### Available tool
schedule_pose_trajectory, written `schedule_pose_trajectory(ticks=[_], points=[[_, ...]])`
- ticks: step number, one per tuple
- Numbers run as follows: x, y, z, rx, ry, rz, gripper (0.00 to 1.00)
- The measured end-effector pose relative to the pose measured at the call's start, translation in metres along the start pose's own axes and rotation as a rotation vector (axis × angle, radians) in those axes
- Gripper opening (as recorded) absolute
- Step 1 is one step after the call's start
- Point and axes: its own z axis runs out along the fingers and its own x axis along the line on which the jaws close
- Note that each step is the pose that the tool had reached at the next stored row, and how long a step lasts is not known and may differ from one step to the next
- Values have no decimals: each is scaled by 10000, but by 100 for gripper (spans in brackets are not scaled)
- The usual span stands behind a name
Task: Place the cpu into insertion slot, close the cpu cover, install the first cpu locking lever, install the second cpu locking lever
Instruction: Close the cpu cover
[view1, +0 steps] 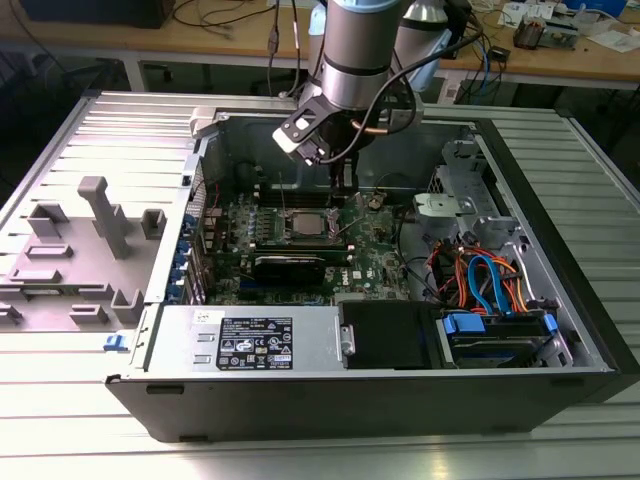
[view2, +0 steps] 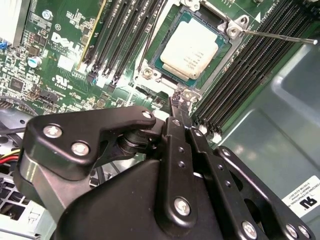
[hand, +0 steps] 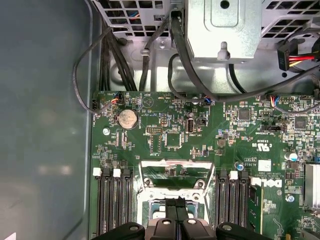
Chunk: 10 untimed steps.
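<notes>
Black memory slots (view2: 122, 40) flank cpu (view2: 192, 47); gripper (view2: 181, 98) beside insertion slot (view2: 148, 73)

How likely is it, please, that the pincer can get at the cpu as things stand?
Probably yes: the pincer hangs right beside the insertion slot, where the cpu lies exposed, with nothing between them.

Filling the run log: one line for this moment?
cpu: pale square silvery chip in silver-rimmed square socket | tool: shut, tips at socket edge | thin metal lever rod: sticking out over black memory slots
</notes>
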Motion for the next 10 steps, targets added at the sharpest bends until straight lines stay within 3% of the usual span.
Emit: schedule_pose_trajectory(ticks=[10], points=[[-1,25,-1,1,-2,2,11]])
